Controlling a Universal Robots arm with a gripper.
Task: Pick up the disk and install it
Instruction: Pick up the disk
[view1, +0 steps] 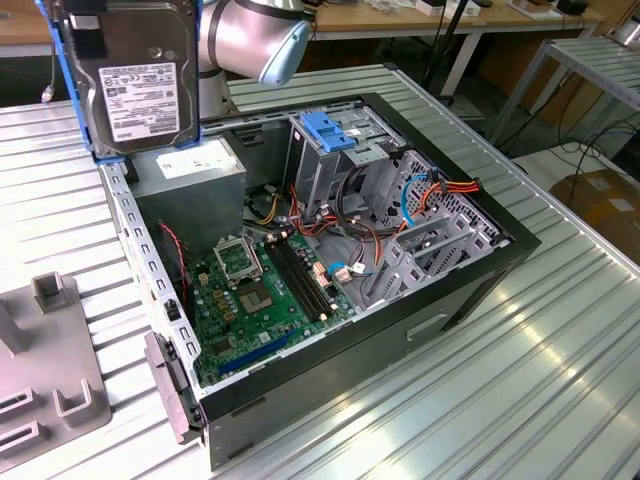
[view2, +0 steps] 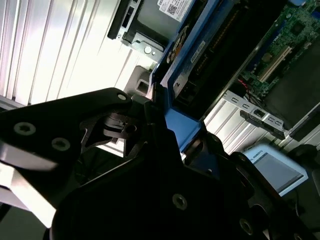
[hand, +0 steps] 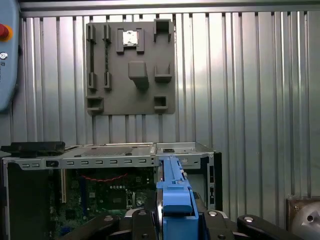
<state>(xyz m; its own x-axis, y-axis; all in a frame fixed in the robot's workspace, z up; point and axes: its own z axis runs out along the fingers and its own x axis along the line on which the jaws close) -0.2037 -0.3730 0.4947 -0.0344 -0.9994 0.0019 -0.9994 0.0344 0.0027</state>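
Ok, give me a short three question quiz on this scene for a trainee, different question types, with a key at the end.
1. True or false: the disk lies inside the computer case.
2. The bracket atop the drive cage is: A red, B blue, C yellow.
3. Fill in: the pincer is shut on the ____.
Key: 1 false, it is held up in the air; 2 B; 3 disk.
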